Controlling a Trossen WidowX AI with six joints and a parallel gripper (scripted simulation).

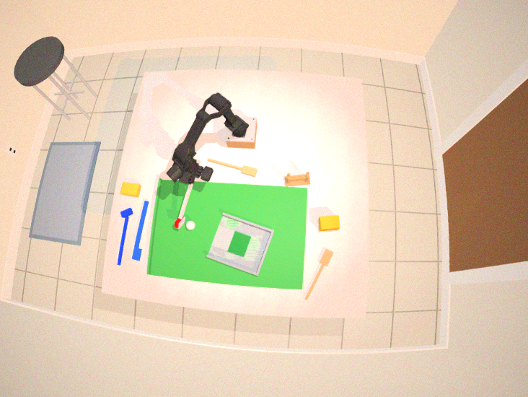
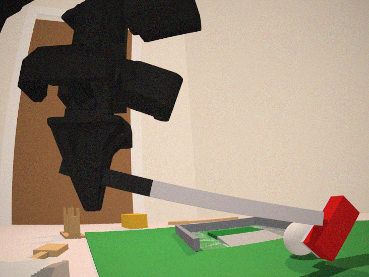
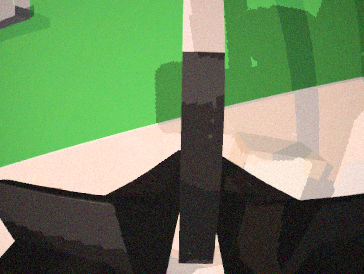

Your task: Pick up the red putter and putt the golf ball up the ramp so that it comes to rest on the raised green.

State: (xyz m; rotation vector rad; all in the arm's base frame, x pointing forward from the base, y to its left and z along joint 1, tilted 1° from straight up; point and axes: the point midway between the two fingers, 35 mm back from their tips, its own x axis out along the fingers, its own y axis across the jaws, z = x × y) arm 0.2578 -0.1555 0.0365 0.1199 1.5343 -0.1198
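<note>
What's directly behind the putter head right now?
From the exterior view, the golf ball sits right behind the red putter head, on the green mat. The head covers part of the ball, so actual contact can't be confirmed.

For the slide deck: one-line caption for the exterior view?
Black gripper holds the red-headed putter, its head beside the white golf ball.

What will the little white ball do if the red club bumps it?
The golf ball is round and sits free on the flat green mat, so it would probably roll off easily. The red putter head is just behind it, facing the ramp, so it likely heads that way. It looks hard, not squashy.
</note>
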